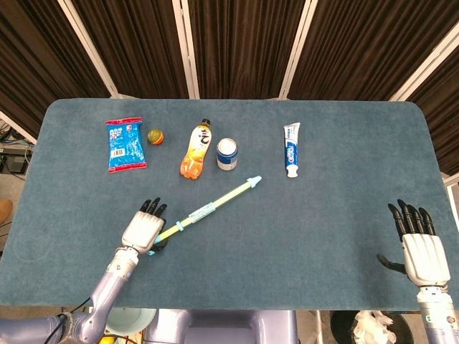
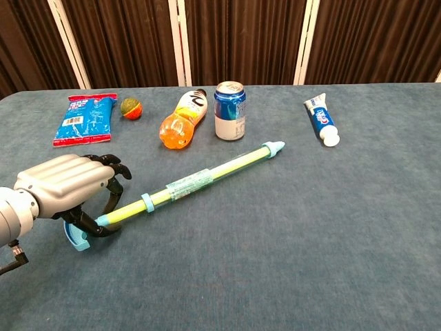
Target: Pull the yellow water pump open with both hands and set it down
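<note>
We log the yellow water pump (image 1: 212, 207) lying on the blue table (image 1: 330, 215), angled diagonally: handle end near the front-left, pale blue tip up by the blue can (image 1: 227, 153). Left hand (image 1: 143, 229) sits over the handle end, fingers curled around it w/ thumb under, so grasping the pump; chest view shows the same grip (image 2: 65, 187). Right hand (image 1: 419, 244) hovers at the front-right corner, well apart from the pump, fingers spread, holding nothing. Back row, L to R: blue snack bag (image 1: 125, 144), small ball (image 1: 155, 135), orange bottle (image 1: 197, 150), can, toothpaste tube (image 1: 291, 148).
</note>
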